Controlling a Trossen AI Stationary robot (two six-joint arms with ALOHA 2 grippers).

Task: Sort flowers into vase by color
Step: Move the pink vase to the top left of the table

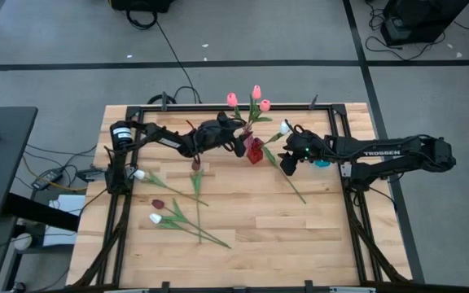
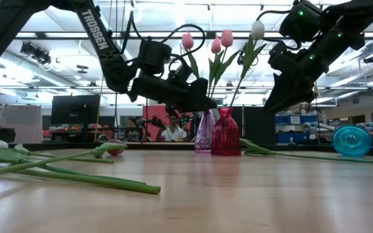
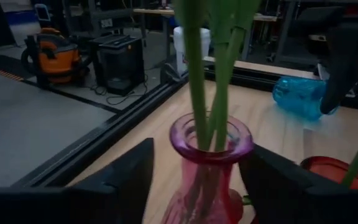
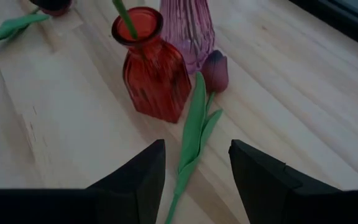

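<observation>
Left gripper [image 3: 194, 180] open, dark fingers flanking ribbed pink glass vase [image 3: 210, 149] holding smooth green stems of pink tulips [image 1: 255, 99]. Right gripper [image 4: 194, 177] open, empty, above maroon tulip [image 4: 215, 70] beside faceted red glass vase [image 4: 151, 68]. More tulips [image 1: 173, 207] flat on pale wooden table [image 1: 300, 236].

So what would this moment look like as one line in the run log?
left gripper: open around pink vase | pink vase: three pink tulips | red vase: white tulip | right gripper: open above maroon tulip
</observation>
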